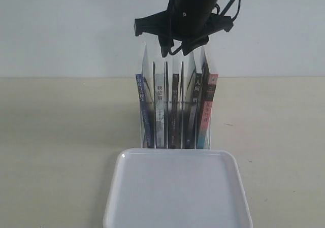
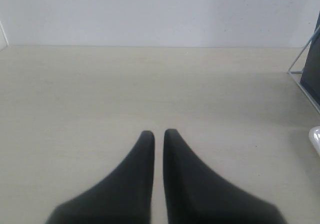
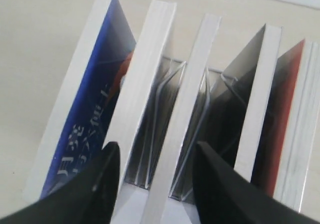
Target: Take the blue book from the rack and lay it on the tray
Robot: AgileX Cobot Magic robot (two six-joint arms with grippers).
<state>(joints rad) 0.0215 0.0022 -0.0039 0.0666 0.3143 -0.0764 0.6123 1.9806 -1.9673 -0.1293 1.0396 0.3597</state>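
The blue book [image 1: 144, 111] stands in the leftmost slot of the clear rack [image 1: 202, 60]; its blue cover with white characters [image 3: 85, 119] shows in the right wrist view. My right gripper [image 1: 176, 50] hangs open just above the books' top edges. Its fingers [image 3: 156, 149] straddle the white page edge of a middle book [image 3: 187, 99], two books over from the blue one, and touch nothing. The white tray [image 1: 122, 159] lies in front of the rack. My left gripper [image 2: 159, 132] is shut, holds nothing and hovers over bare table, out of the exterior view.
Other books fill the rack: a grey-spined one [image 1: 160, 111], two dark ones [image 1: 174, 106], and a red-and-teal one [image 1: 208, 111] at the right end. The rack's edge [image 2: 305, 59] and a tray corner [image 2: 316, 136] show at the side of the left wrist view.
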